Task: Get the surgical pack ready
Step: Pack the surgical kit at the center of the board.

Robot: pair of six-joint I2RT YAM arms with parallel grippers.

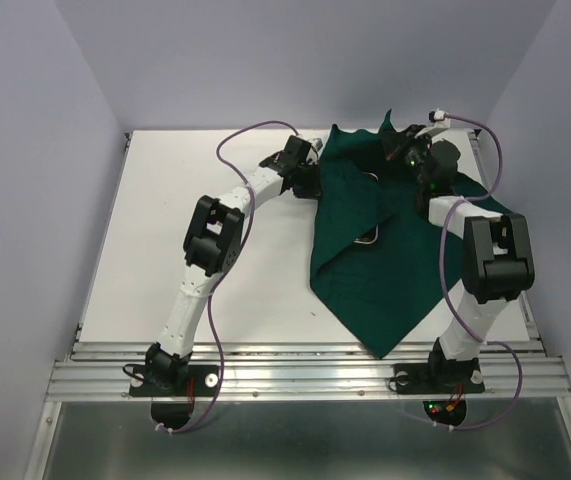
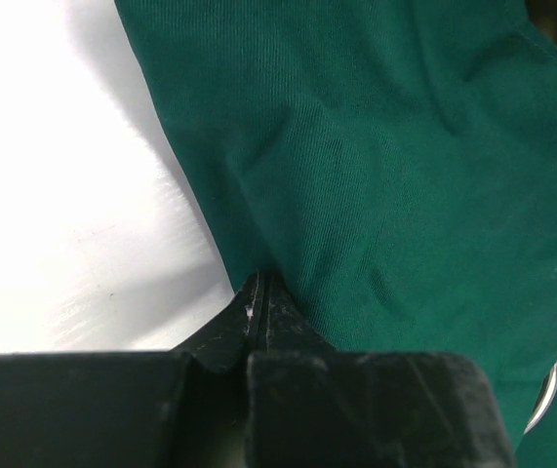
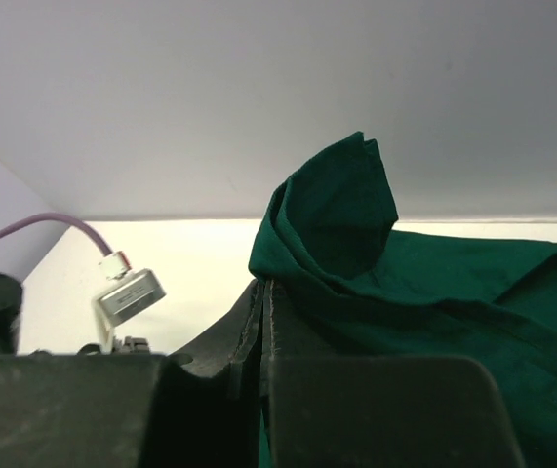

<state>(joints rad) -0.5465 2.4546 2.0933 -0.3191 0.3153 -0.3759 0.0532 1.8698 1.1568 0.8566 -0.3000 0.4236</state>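
Your left gripper (image 2: 258, 294) and right gripper (image 3: 264, 292) each clamp 1 drape (image 1: 365, 275) edge, probably to fold it over the tray (image 1: 368, 239).

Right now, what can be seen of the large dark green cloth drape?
The large dark green cloth drape looks finely woven, creased and folded over itself. It lies on the white table, one corner pointing towards the arm bases. The left gripper pinches its left edge; the right gripper holds a far fold raised. A shiny steel tray shows beneath.
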